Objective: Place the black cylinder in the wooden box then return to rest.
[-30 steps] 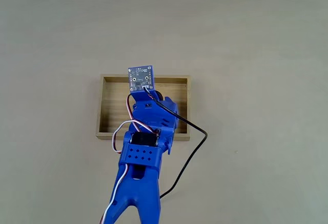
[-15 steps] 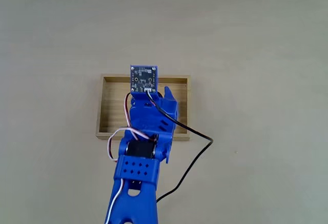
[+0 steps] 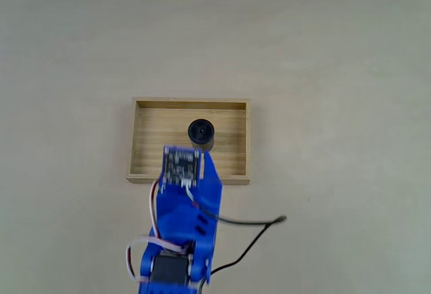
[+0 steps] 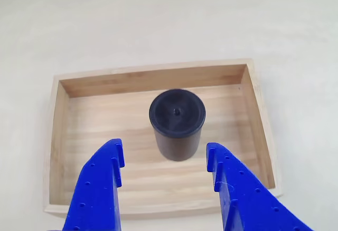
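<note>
The black cylinder [image 4: 176,123] stood upright on the plank floor of the wooden box [image 4: 62,151], roughly mid-tray and a touch toward the far wall, its dimpled top facing up — and my gripper [image 4: 165,158] hung above and on the near side of it, jaws spread wide with nothing between them. In the other view the two blue fingers [image 4: 104,181] flanked the cylinder without touching it, so it lay straight ahead of me along the retreat line, long axis vertical, clear on both sides. In the fixed view the cylinder [image 3: 201,132] sat plainly in the box [image 3: 140,146], with my gripper [image 3: 183,173] hidden under the wrist board at the box's near wall. Compared with half a second back — the wrist had been stretched over the far half of the tray, covering the cylinder completely — I had pulled well back toward the base and the cylinder was uncovered. The placing looked done to me; what remained was folding back to rest, and pulling straight back should keep the fingers off the cylinder.
</note>
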Action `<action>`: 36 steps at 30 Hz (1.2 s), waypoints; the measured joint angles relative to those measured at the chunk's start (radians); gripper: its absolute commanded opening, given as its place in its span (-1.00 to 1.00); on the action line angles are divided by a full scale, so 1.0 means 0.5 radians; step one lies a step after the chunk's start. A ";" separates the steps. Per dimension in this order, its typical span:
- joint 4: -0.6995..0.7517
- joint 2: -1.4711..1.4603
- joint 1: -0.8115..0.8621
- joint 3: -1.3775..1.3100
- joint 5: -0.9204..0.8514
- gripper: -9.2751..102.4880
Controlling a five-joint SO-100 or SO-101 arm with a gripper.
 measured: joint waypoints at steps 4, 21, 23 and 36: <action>0.135 -0.423 0.003 0.258 -0.040 -0.55; 0.761 -1.430 -0.009 0.804 -0.202 -0.84; 0.770 -1.470 -0.009 0.865 -0.230 -0.84; 0.948 -1.629 -0.009 1.129 -0.322 -0.84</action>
